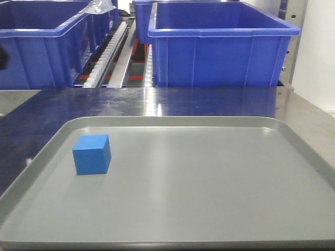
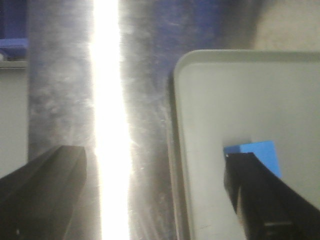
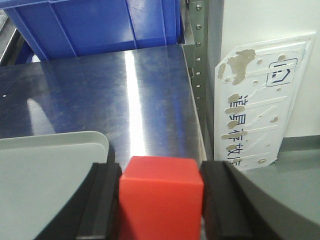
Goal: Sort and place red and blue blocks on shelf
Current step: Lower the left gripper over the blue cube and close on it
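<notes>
The blue block [image 1: 91, 154] sits on the left part of the grey tray [image 1: 209, 178]. In the left wrist view my left gripper [image 2: 155, 155] is open wide over the tray's left rim [image 2: 179, 100]. The blue block [image 2: 262, 151] shows just beyond its right finger [image 2: 260, 195], outside the gap. My right gripper [image 3: 160, 171] is shut on the red block [image 3: 161, 200], held above the steel surface beside the tray's corner [image 3: 50, 160]. The shelf [image 1: 107, 52], with its white roller tracks, stands behind the table. Of my grippers, only a blurred bit of the left one shows at the left edge of the front view.
Two large blue bins [image 1: 220, 47] [image 1: 36, 47] rest on the shelf's rollers, right behind the steel table top [image 1: 157, 102]. In the right wrist view a perforated steel upright [image 3: 197, 65] and a white wall plate [image 3: 260, 105] lie to the right.
</notes>
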{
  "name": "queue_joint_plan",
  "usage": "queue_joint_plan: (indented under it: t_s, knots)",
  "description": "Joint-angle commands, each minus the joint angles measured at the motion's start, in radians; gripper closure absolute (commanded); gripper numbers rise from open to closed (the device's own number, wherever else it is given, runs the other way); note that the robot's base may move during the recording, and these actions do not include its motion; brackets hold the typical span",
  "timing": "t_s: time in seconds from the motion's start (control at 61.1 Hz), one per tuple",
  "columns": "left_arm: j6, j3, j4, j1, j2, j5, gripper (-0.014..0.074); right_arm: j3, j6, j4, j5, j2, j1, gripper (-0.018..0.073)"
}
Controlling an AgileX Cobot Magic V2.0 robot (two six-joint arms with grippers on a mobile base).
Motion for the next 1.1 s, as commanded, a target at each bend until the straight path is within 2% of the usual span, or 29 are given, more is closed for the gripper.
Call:
queue_joint_plan:
  t_s: [0.0, 0.311, 0.491, 0.753, 0.868, 1.081]
  knots:
    - [-0.004, -0.055, -0.02, -0.045, 0.025, -0.047, -0.0009, -0.028, -0.001, -0.013, -0.097, -0.001, -0.004, 0.0504]
    - [-0.057, -0.12, -0.02, -0.193, 0.156, -0.072, -0.0009, -0.028, -0.001, -0.013, -0.097, -0.001, -0.004, 0.0503]
    - [-0.103, -0.137, -0.015, -0.252, 0.213, -0.109, -0.0009, -0.028, -0.001, -0.013, -0.097, -0.001, -0.004, 0.0503]
    - [-0.113, -0.137, -0.014, -0.31, 0.292, -0.126, -0.0009, -0.028, -0.001, -0.013, -0.097, -0.001, -0.004, 0.0503]
    - [-0.161, -0.137, -0.01, -0.323, 0.315, -0.13, -0.0009, -0.028, -0.001, -0.013, -0.097, -0.001, -0.004, 0.0503]
    - [-0.162, -0.137, -0.01, -0.34, 0.35, -0.165, -0.0009, -0.028, -0.001, -0.013, -0.097, -0.001, -0.004, 0.0503]
